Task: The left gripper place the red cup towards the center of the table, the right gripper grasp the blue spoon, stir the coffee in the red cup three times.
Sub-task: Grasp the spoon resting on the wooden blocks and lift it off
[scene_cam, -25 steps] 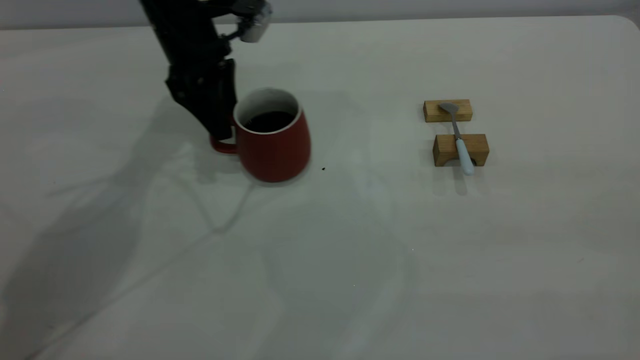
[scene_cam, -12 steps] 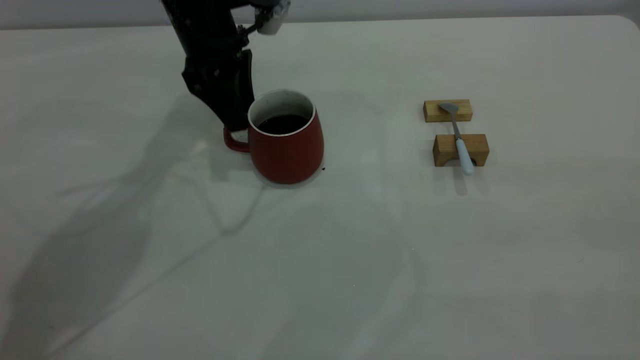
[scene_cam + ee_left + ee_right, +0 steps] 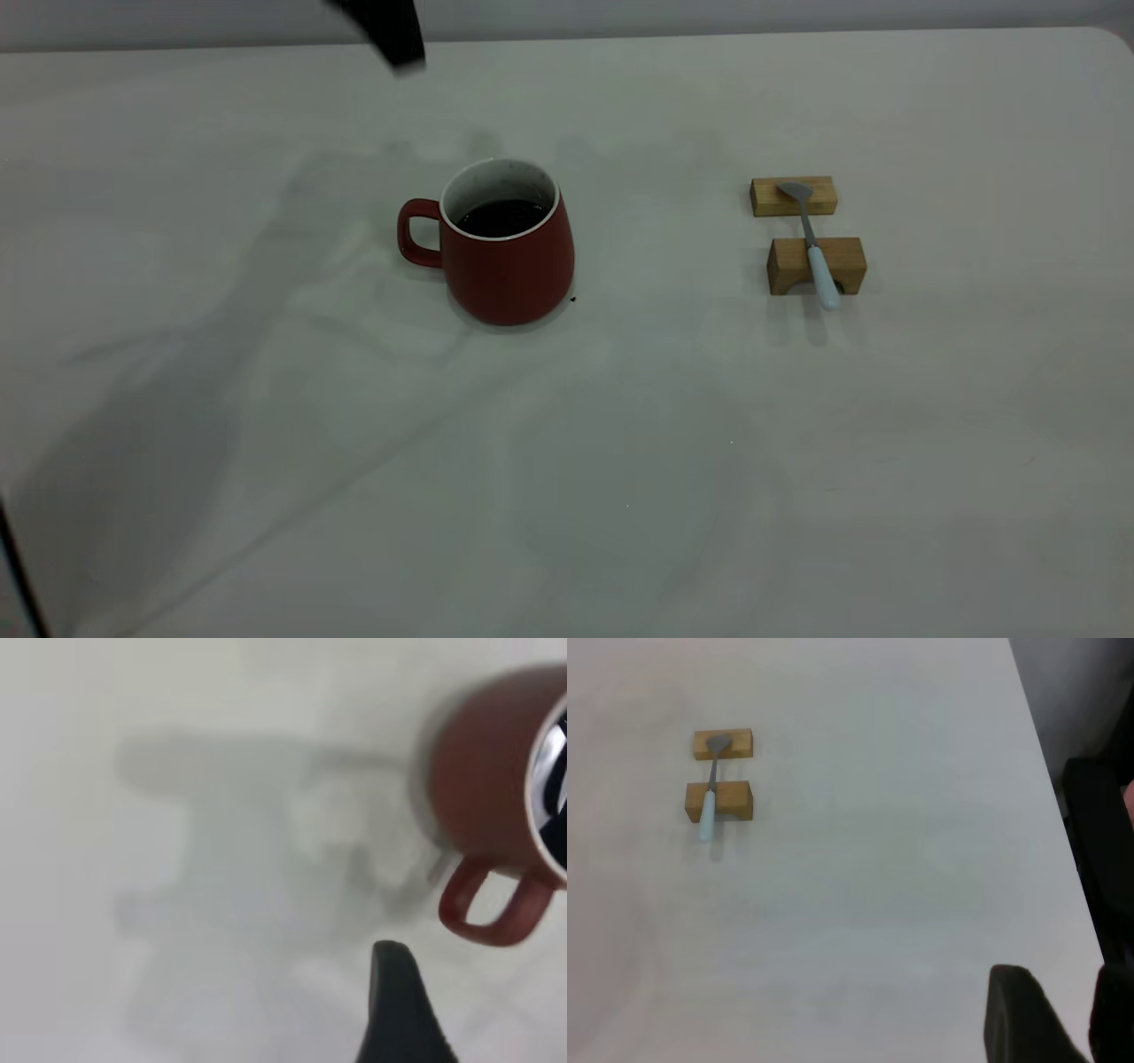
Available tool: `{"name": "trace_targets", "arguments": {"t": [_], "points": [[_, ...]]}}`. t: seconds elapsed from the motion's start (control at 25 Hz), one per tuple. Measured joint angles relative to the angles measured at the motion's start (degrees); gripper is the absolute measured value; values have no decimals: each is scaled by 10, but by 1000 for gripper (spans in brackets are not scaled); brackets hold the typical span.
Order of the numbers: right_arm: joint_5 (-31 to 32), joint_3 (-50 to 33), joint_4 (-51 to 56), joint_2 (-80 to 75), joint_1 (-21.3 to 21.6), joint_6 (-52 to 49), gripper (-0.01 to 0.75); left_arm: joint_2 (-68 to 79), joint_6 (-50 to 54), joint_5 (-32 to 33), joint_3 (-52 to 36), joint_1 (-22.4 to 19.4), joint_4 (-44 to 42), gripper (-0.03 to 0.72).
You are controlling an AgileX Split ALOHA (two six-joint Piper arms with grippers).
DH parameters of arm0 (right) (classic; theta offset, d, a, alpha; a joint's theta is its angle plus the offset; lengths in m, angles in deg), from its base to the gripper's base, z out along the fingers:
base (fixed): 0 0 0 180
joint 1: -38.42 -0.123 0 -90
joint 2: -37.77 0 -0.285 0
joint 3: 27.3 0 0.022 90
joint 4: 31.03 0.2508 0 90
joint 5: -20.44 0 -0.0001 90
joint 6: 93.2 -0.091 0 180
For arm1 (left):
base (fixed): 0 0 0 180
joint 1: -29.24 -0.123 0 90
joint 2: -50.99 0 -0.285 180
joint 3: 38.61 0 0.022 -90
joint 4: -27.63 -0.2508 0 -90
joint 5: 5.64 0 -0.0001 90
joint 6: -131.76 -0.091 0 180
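Note:
The red cup [image 3: 509, 252] stands upright on the table [image 3: 620, 443], left of the middle, with its handle [image 3: 416, 232] pointing left. Dark coffee [image 3: 501, 216] fills its lower part. My left gripper [image 3: 390, 35] hangs high at the back edge, well clear of the cup and open. In the left wrist view one finger [image 3: 400, 1001] shows near the cup's handle [image 3: 487, 912], touching nothing. The blue spoon [image 3: 815, 248] lies across two wooden blocks at the right. My right gripper [image 3: 1076, 983] hovers near the table's edge, far from the spoon [image 3: 709, 797].
The two wooden blocks [image 3: 815, 264] sit one behind the other, the spoon's bowl on the far one [image 3: 793, 197]. A tiny dark speck [image 3: 572, 299] lies beside the cup's base. A dark object [image 3: 1099, 842] stands beyond the table's edge in the right wrist view.
The left gripper slid the cup a little to the right, then let go of its handle and rose up and back to the top of the exterior view. The spoon has not moved.

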Motion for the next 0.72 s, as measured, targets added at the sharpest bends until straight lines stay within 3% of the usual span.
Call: {"name": "trace_targets", "arguments": {"t": [0.2, 0.32, 0.56, 0.72], "points": [[0, 0, 0, 0, 0, -3, 237, -107, 289, 0, 1, -13, -79, 519], [0, 0, 0, 0, 0, -3, 237, -169, 399, 0, 1, -29, -133, 519], [0, 0, 0, 0, 0, -3, 237, -307, 480, 0, -9, -34, -125, 519], [0, 0, 0, 0, 0, -3, 237, -462, 495, 0, -100, -34, -93, 519]]}}
